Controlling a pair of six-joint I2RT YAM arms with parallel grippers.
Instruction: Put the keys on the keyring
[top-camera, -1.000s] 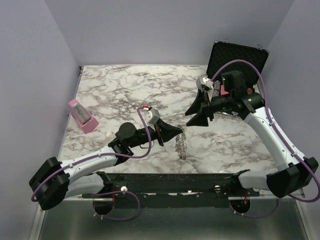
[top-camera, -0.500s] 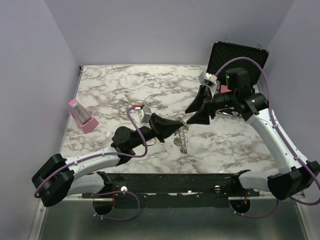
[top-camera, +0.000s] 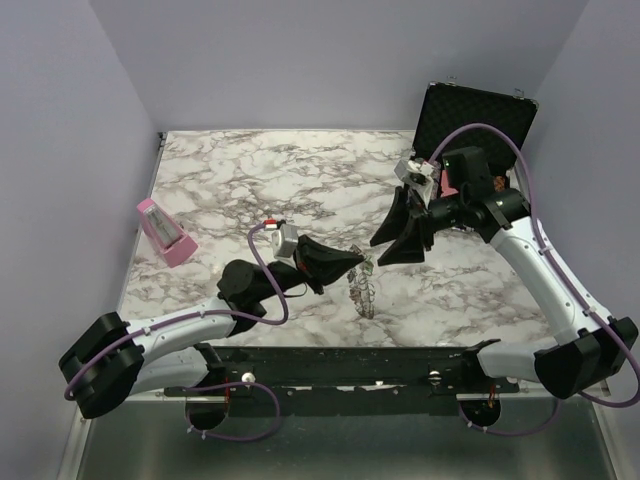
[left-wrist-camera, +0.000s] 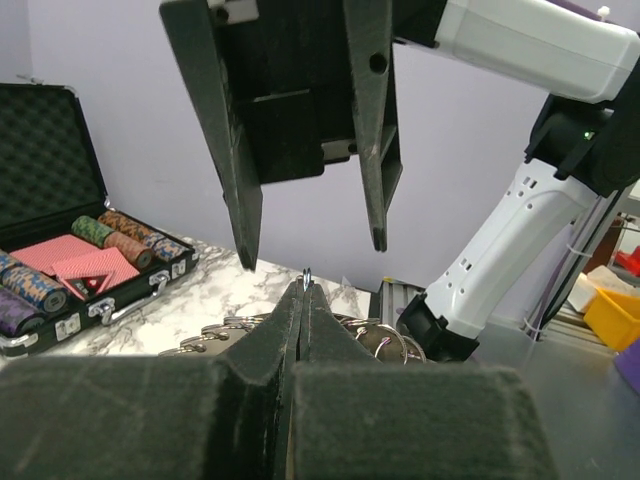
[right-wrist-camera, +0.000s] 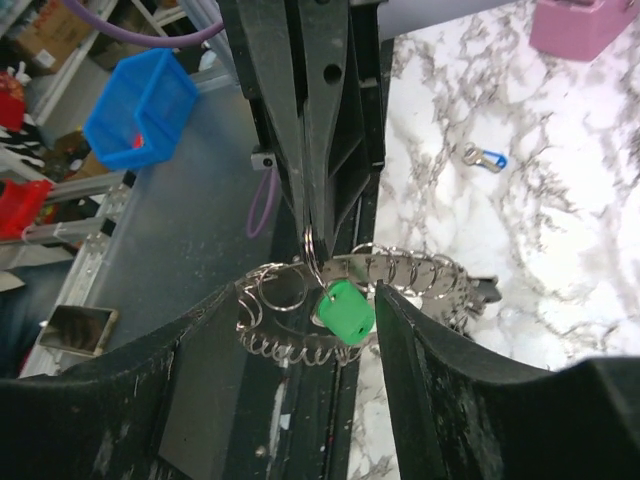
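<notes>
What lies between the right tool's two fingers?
A green key, hanging just below the shut left tool's tip, with the keyring behind it; the right wrist view shows this.

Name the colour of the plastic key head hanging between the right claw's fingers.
Green; the key head shows best in the right wrist view.

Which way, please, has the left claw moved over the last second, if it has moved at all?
Yes, slightly: the left claw, shut on the keyring, has moved upward.
</notes>
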